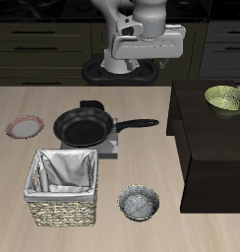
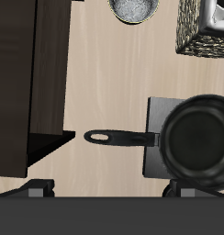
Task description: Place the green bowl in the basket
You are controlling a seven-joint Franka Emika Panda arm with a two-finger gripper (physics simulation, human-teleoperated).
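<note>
Green bowl [image 1: 225, 97] sits well apart from the raised end effector [image 1: 144, 63]; its grip is open.

Open air above the basket [image 1: 63, 187]; frying pan [image 1: 85, 128] stands close behind, apparently apart.

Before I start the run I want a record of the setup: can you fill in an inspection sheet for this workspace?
Surface: light wooden table with a dark raised cabinet standing at one side.
Job's things: green bowl upright on top of the cabinet; basket near the table's front edge, cloth-lined, nothing seen inside.
Clutter: black frying pan on a small stove plate behind the basket, handle toward the cabinet; grey-blue bowl beside the basket; pinkish-rimmed plate by the far table side.
Gripper: raised at the table's back above the pan, holding nothing; fingers spread wide, so open.
Cables: nothing seen.
Surroundings: dark kitchen drawers behind the table.
</note>
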